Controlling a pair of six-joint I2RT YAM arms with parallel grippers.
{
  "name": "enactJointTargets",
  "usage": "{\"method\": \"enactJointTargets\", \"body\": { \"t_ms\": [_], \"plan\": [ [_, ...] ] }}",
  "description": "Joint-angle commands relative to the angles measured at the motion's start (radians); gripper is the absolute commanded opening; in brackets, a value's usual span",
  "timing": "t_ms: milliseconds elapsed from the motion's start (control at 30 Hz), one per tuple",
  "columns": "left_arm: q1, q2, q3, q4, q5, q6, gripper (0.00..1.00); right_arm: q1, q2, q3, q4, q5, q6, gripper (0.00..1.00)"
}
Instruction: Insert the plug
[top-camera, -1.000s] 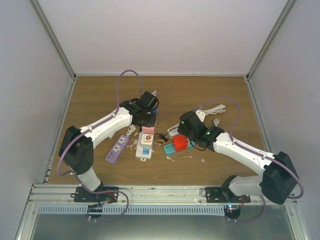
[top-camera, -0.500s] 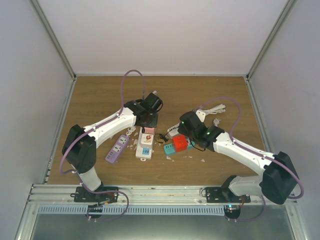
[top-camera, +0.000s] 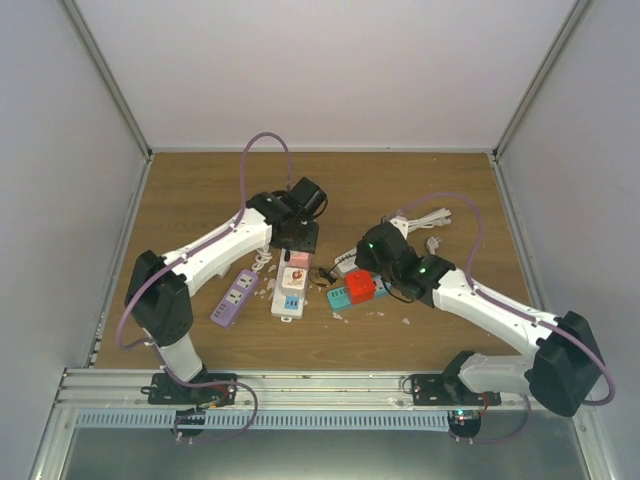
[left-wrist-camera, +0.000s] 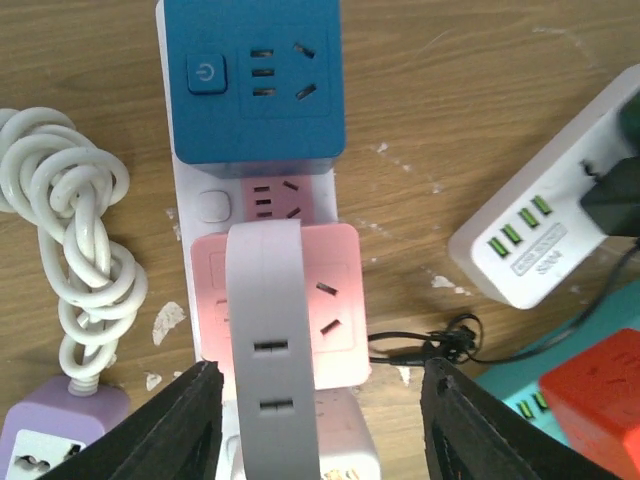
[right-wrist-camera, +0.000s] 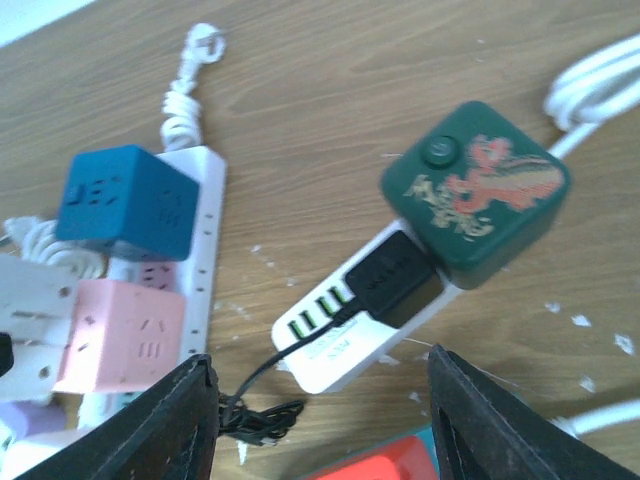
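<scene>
In the left wrist view a pale grey plug (left-wrist-camera: 265, 340) with two slots in its face stands on the pink cube socket (left-wrist-camera: 338, 290), which sits on a white power strip (left-wrist-camera: 185, 200). My left gripper (left-wrist-camera: 320, 392) is open. Its fingers stand clear on either side of the plug and touch nothing. From above, the left gripper (top-camera: 298, 237) hangs over the pink cube (top-camera: 297, 262). My right gripper (right-wrist-camera: 320, 400) is open and empty above a white USB strip (right-wrist-camera: 340, 345), which carries a black adapter (right-wrist-camera: 395, 280).
A blue cube socket (left-wrist-camera: 255, 80) sits further along the pink cube's strip, with a coiled white cable (left-wrist-camera: 85, 260) and a purple socket (left-wrist-camera: 60, 440) beside it. A green cube (right-wrist-camera: 475, 190), a red cube (top-camera: 360, 285) and a tangled black cable (right-wrist-camera: 260, 415) lie between the arms.
My left gripper was shut and has opened, letting go of the grey plug on the pink cube. The left wrist has shifted slightly towards the back. The right arm has barely moved.
</scene>
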Motion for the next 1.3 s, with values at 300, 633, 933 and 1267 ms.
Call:
{"method": "enactJointTargets", "body": {
  "t_ms": [300,633,933,1267],
  "plan": [
    [0.155,-0.202,0.03,0.007,0.006,0.111,0.58,0.086,0.019,0.012,0.176,-0.168,-0.269,0.66],
    [0.527,-0.262,-0.302,0.226,0.192,0.162,0.56,0.106,0.02,0.029,0.186,-0.146,-0.326,0.71],
    [0.645,-0.082,-0.398,0.329,0.184,0.283,0.58,0.103,-0.019,0.009,0.21,-0.091,-0.365,0.76],
    [0.679,0.026,-0.419,0.348,0.252,0.291,0.64,0.101,-0.008,-0.006,0.205,-0.088,-0.361,0.76]
  ]
}}
